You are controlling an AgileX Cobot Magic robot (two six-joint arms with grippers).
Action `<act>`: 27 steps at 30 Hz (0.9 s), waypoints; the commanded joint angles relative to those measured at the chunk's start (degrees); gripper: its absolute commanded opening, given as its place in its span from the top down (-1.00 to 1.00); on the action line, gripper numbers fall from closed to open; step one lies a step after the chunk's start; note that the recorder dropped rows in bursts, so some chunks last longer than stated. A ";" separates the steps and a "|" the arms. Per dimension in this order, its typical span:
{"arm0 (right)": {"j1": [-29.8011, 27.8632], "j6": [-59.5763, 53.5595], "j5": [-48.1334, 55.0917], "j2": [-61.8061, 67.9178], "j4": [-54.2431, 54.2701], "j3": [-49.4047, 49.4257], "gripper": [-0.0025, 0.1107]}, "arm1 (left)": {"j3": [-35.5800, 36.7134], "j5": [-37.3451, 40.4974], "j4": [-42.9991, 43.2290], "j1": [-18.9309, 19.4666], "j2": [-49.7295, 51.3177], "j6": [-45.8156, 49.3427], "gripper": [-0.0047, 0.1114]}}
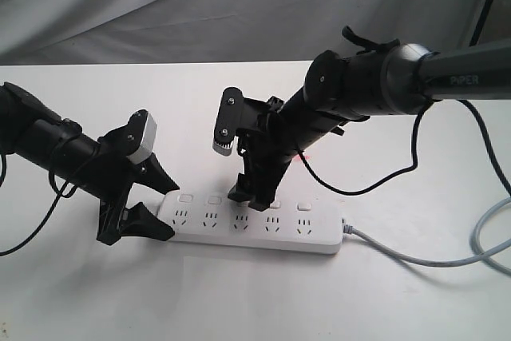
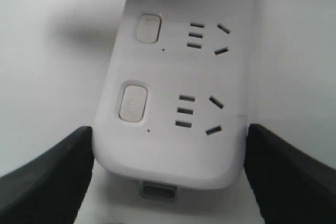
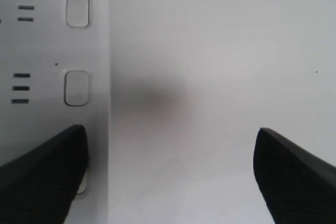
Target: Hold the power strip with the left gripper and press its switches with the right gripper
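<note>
Centrally on the white table point(image 1: 239, 301) lay the white five-socket power strip point(image 1: 255, 225), long side across the exterior view, its grey cable point(image 1: 431, 257) leaving the right-hand end and curving off to the right. My left gripper point(image 1: 166, 210) met the strip at its left-hand end. In the left wrist view its jaws stood one on each long edge of that end, pressed against the plastic and clamping the strip between them. My right gripper point(image 1: 251, 189) came down steeply over the middle of the strip. Its jaws were apart. In the right wrist view one black finger point(image 3: 42, 182) lay on the strip, covering most of one button, and the other hung over bare table beside the strip's long edge. The switches point(image 1: 214, 200) formed a row along the far edge, one behind each socket. Four showed in the exterior view, with the middle one hidden under my right jaw tip. Whether that button was pressed in I could not tell.
</note>
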 commanded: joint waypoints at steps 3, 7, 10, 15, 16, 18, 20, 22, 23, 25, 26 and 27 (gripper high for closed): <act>-0.16 0.31 3.57 2.37 -9.00 1.24 -0.44 | 0.28 -3.10 1.75 -0.40 1.51 -0.14 -0.04; -0.16 0.31 3.46 2.37 -9.00 1.24 -0.44 | 0.28 -3.10 1.75 -0.40 1.51 -0.14 -0.04; -0.16 0.31 2.75 2.14 -7.72 1.24 -0.44 | 0.28 -3.10 1.75 -0.40 1.51 -0.14 -0.04; -0.16 -3.18 3.73 -0.16 -1.22 0.97 -0.44 | 0.28 -3.10 1.75 -0.40 1.51 -0.14 -0.04; -0.16 -3.49 3.73 -1.13 -0.12 0.97 -0.44 | 0.28 -3.10 1.75 -0.40 1.51 -0.14 -0.04; -0.16 -3.49 3.73 -2.56 0.98 0.97 -0.44 | 0.28 -3.10 1.75 -0.40 1.51 -0.14 -0.04; -0.16 -3.49 3.73 -4.06 1.81 0.97 -0.44 | 0.28 -3.10 1.75 -0.40 1.51 -0.14 -0.04; -0.16 -3.95 3.73 -5.68 4.26 0.97 -0.44 | 0.28 -3.10 1.75 -0.40 1.51 -0.14 -0.04; -0.16 -5.03 3.73 -6.30 5.95 0.97 -0.44 | 0.28 -3.10 1.75 -0.40 1.51 -0.14 -0.04; -0.16 -6.82 3.48 -7.81 8.77 0.97 -0.44 | 0.28 -3.10 1.75 -0.40 1.51 -0.14 -0.04; -0.16 -7.09 3.48 -8.43 9.49 0.97 -0.44 | 0.28 -3.10 1.75 -0.40 1.51 -0.14 -0.04; -0.16 -7.91 3.35 -8.91 10.54 0.97 -0.44 | 0.28 -3.10 1.75 -0.40 1.51 -0.14 -0.04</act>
